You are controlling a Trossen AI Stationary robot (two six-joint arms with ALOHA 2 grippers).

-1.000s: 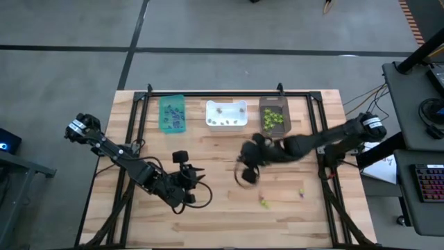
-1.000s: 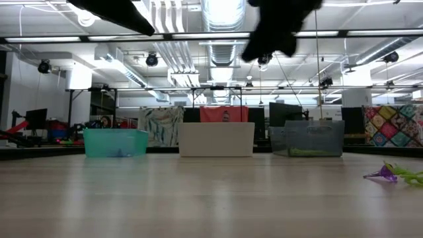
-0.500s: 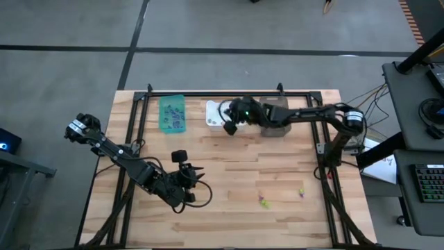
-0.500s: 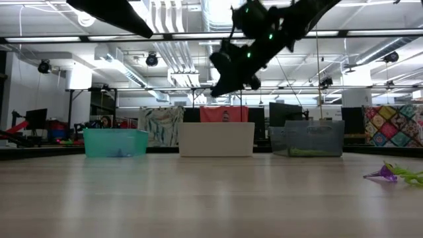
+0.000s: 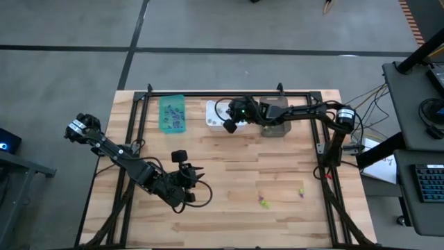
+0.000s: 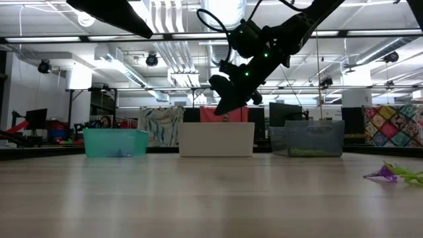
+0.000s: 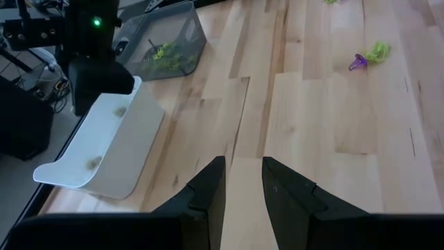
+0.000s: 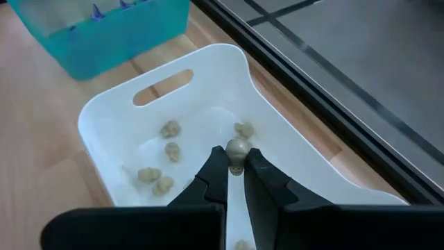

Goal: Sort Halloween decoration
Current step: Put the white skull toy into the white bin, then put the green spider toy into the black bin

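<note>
The right claw (image 5: pixel 229 126) hangs over the white bin (image 5: pixel 214 116), blocking the way in from above. The teal bin (image 5: pixel 172 112) beside it is open overhead. The middle of the bench (image 5: pixel 229 167) lies bare between the bins and the left claw (image 5: pixel 201 186).

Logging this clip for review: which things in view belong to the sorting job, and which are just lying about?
Job:
- right claw holding a pale trinket
- white bin
- teal bin
- dark bin
- loose trinkets on table

Lying about:
- keyboard
- cables
- left claw, parked
</note>
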